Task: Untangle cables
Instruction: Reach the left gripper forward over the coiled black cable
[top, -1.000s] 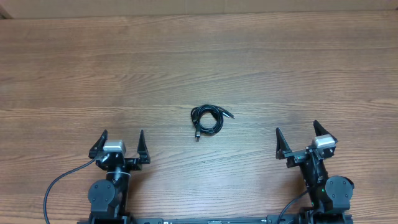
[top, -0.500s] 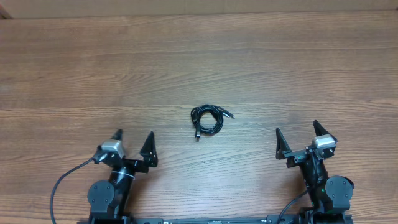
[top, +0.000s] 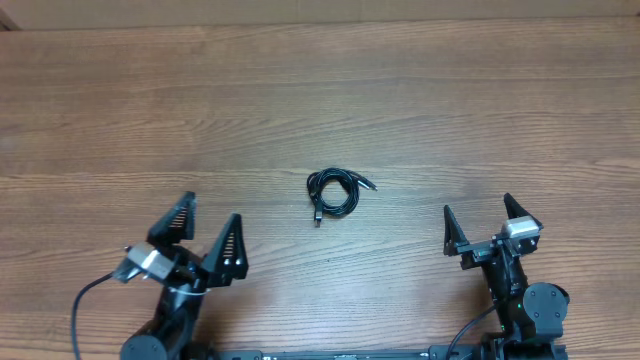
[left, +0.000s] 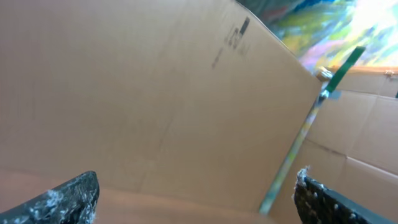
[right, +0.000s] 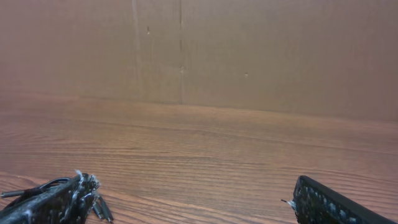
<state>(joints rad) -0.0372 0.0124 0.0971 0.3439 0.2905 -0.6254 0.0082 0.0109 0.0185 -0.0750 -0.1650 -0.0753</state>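
Observation:
The cables (top: 334, 192) lie as one small black coil with plug ends on the wooden table, near the middle in the overhead view. A bit of the coil with its plugs (right: 99, 208) shows at the lower left of the right wrist view. My left gripper (top: 208, 233) is open and empty, raised and tilted, to the lower left of the coil. Its wrist view shows cardboard and a leaning rod between its fingertips (left: 196, 193). My right gripper (top: 478, 220) is open and empty at the lower right, well away from the coil.
A cardboard wall (right: 249, 56) stands along the table's far edge (top: 320, 24). In the left wrist view a green-tipped rod (left: 298, 137) leans against cardboard panels.
My left gripper has lifted and tilted, with its fingers now larger in the overhead view. The right arm and the coil have not moved.

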